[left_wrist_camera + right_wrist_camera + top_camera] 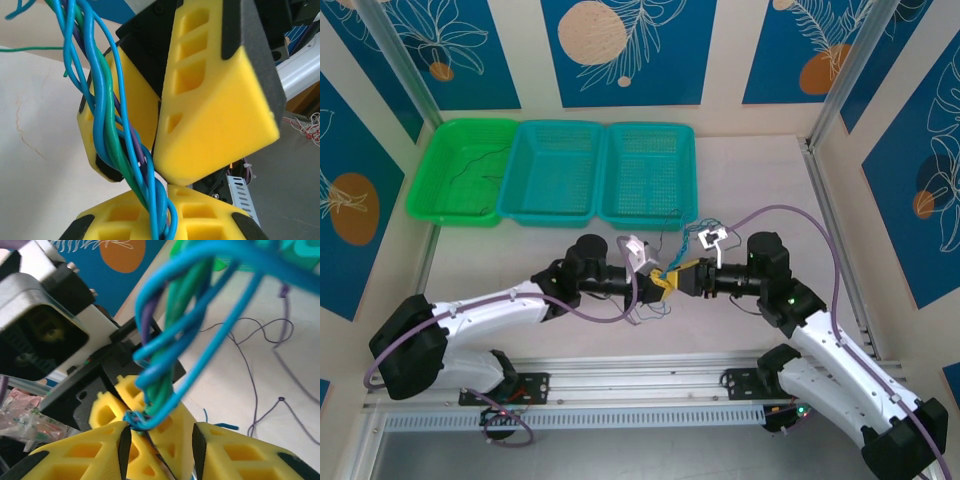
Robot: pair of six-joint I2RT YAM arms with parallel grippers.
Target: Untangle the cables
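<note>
**CABLE BUNDLE, HELD ABOVE MID-TABLE: NOTES FOR DRAWING OUT ONE STRAND**

**Item.** The cables: blue, teal-green and purple strands twisted into one rope-like bundle. It is lifted off the table where the two arms meet, and its loose ends droop below the grippers.

**Separate pieces.** A purple-grey strand lies apart on the table. A dark strand lies in the green basket.

**Anchor.** The left gripper is clenched on the bundle, and the strands run down between its yellow fingers.

**Working hand.** The right gripper has its jaws apart and grasps nothing that can be made out. Its pads flank the tip of the left gripper, and a blue loop curls just beside one pad.

**Step in hand (judged).** The right gripper is choosing a strand to draw out of the twist while the left anchors it.

**Method (advised).**
- Close on a single outer strand, the blue loop being the likeliest, and not on the whole twist.
- Take hold a little away from the left fingers, since the two sets of yellow fingers are nearly touching and could collide.
- Pull slowly away from the anchor, following the lay of the twist.
- If the whole bundle follows, let go and pick another strand.

**Hazards (judged).**
- Strands this thin may slip from the pads.
- A pull across the twist may tighten the knot.
- A second strand caught by accident would defeat the separation.
</note>
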